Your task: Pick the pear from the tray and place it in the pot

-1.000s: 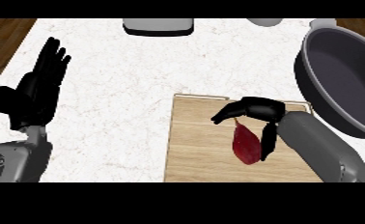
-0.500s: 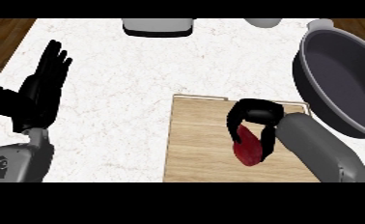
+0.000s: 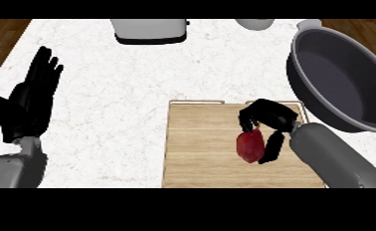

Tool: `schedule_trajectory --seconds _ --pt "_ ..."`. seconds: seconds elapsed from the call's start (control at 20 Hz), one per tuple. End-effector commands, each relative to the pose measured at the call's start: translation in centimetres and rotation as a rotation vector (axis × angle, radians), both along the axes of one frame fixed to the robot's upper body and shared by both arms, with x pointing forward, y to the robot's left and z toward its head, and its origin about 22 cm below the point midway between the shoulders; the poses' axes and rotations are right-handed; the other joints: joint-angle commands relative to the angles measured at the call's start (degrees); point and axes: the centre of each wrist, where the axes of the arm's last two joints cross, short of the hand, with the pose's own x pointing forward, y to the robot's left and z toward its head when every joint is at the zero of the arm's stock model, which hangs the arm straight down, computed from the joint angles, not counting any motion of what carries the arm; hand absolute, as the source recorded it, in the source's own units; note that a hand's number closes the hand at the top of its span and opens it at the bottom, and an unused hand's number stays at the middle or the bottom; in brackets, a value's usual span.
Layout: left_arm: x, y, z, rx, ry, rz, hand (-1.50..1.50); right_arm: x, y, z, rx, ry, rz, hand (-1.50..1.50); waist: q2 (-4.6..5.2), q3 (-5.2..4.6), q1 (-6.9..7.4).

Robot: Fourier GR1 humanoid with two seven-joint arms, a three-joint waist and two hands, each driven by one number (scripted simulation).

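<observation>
Right hand (image 3: 269,120) is now curling round the pear (image 3: 249,145) on the tray (image 3: 202,145), having just closed in; grasp forming, lift to pot (image 3: 334,75) pending.

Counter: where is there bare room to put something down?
The widest free patch is the white counter between the left hand, the toaster and the tray. The tray's left half is also bare. It is crowded at the right: right hand, pear, pot.
</observation>
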Motion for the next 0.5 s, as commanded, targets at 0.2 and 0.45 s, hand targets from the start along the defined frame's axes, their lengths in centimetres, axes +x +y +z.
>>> schedule_trajectory --seconds 0.2,0.45 --pt "-1.0 2.5 -0.1 -0.003 0.022 0.062 0.0 -3.9 1.2 1.0 -0.098 -0.109 -0.33 1.5 0.3 0.83 -2.82" --pt "-1.5 1.7 -0.9 -0.004 0.025 0.055 0.0 -4.0 1.2 6.0 0.136 -0.308 -0.595 1.5 0.6 0.96 -3.42"
